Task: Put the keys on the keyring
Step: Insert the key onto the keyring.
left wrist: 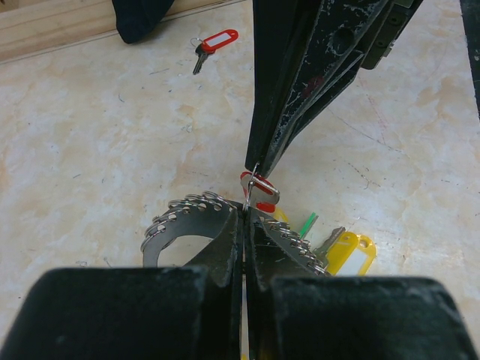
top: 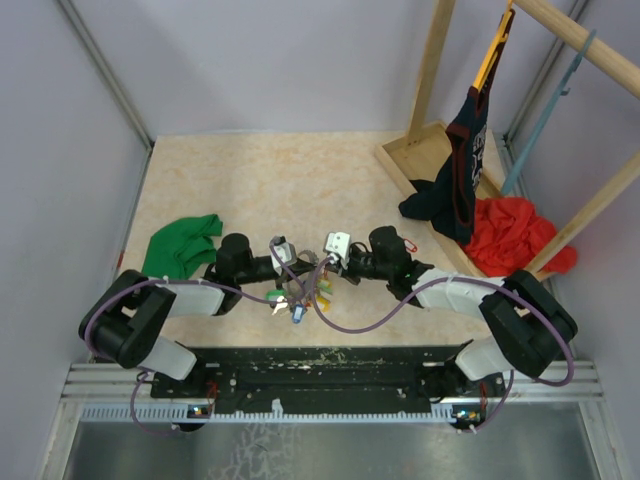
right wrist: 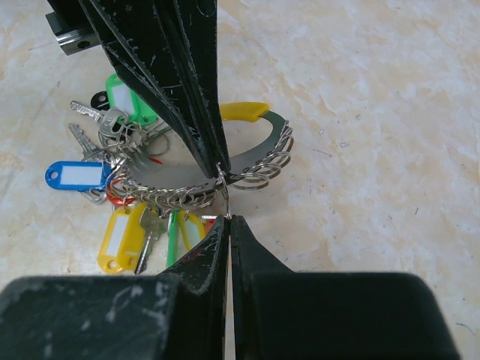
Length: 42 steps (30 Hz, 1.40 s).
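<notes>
On the beige marbled surface (top: 300, 180), a wooden rack (top: 430, 80) is seen at the far right, with a dark garment (top: 460, 170) hung from it and a red cloth (top: 510, 235) heaped at its foot. The left arm (top: 150, 315) and the right arm (top: 500, 310) are reached inward from the near edge so that their tips meet at the middle. A crumpled green cloth (top: 180, 245) is laid just beside the left arm, on its outer side.

The keyring (right wrist: 255, 154) is found at that meeting point: a curved grey metal band, capped in yellow at one end and strung with a row of small split rings. The left fingers (left wrist: 225, 240) are pressed together on its band, with no gap between them. The right fingers (right wrist: 251, 255) are likewise pinched together, on the small split ring of the held red-tagged key (left wrist: 259, 187), which is brought against the band's edge right at the left fingertips.

Below the band, keys with a blue tag (right wrist: 75, 175), a green tag (right wrist: 124, 97) and a yellow tag (right wrist: 120, 238) are spread on the surface. A loose red-tagged key (left wrist: 212, 43) is left lying flat well apart from the bunch, near the dark garment
</notes>
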{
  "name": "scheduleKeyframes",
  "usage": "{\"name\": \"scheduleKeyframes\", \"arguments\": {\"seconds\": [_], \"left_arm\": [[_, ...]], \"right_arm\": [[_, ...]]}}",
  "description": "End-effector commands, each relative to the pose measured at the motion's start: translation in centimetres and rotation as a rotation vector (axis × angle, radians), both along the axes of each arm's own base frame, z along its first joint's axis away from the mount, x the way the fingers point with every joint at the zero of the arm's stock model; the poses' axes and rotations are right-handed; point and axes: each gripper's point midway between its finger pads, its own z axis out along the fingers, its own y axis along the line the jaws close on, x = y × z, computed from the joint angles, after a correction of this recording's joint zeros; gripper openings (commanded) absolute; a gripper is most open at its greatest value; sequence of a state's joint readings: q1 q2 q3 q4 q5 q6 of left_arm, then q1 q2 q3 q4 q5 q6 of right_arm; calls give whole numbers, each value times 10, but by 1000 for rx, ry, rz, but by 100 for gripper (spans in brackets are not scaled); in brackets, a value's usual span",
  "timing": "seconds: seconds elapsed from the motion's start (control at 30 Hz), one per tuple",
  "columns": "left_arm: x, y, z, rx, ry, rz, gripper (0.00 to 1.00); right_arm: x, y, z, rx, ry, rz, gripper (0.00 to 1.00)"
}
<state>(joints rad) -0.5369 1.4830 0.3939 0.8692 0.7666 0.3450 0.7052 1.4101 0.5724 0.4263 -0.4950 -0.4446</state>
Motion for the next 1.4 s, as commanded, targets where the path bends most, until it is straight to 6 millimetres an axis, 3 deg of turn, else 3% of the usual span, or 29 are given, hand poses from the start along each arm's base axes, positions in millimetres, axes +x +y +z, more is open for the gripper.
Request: {"name": "scheduleKeyframes", "arguments": {"seconds": [0.0, 0.5, 0.93, 1.37], "left_arm": [[-2, -6, 7, -17, -23, -37, 0], [-7, -10, 5, -4, -12, -77, 0], [-11, -11, 5, 16, -19, -102, 0], [0, -12, 8, -2, 65, -27, 0]], "right_arm": [[8, 18, 34, 78, -65, 38, 0], [-1, 23, 36, 70, -64, 102, 0], [-13, 29, 26, 3, -4, 220, 0], [-9, 19, 22, -48, -67, 158, 0]]}}
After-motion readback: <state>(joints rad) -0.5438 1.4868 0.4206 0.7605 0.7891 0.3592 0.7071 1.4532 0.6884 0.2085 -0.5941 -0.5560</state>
